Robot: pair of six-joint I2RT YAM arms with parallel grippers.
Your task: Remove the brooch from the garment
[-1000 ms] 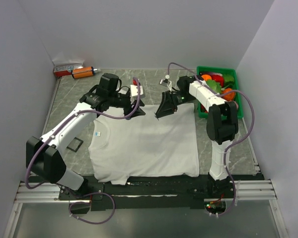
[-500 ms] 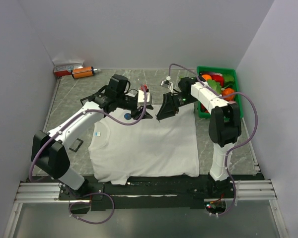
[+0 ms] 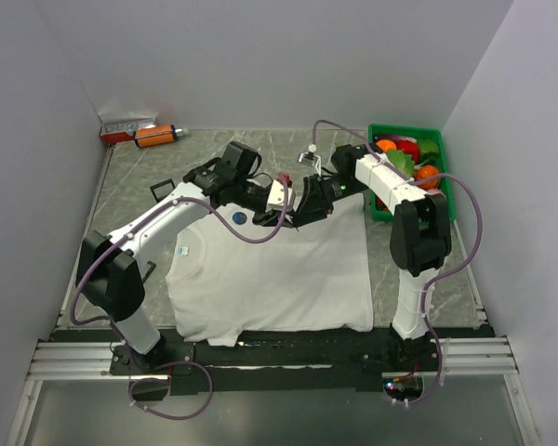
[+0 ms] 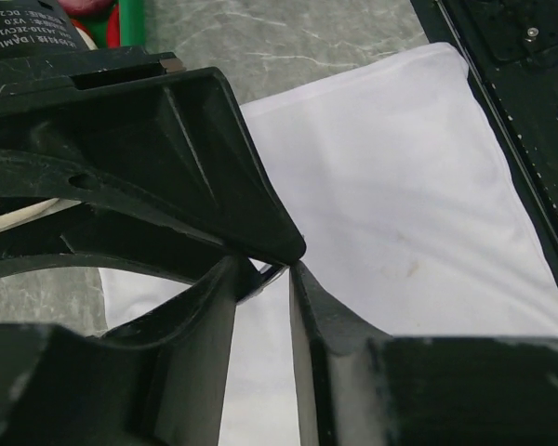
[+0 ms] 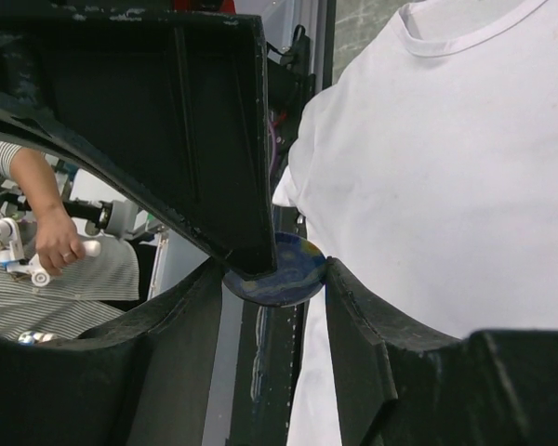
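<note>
Holding orange, red and green pieces point(image 3: 388, 146), a green bin point(image 3: 406, 128) sits on the grey marbled tabletop point(image 3: 121, 177) beside the right arm. The right fingers point(image 5: 353, 316) pinch the brooch point(image 5: 281, 271) by its rim, a round blue disc swirled with yellow, face toward the wrist camera, above the flat white cloth garment point(image 3: 270, 269). The left fingers point(image 4: 316, 316) reach its edge, nearly together; whether they grip cannot be told.

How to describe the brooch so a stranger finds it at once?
Find the big white T-shirt. At its far edge, the right gripper pinches the brooch, a small round disc. It is dark blue, unlike the white cloth and black fingers.
</note>
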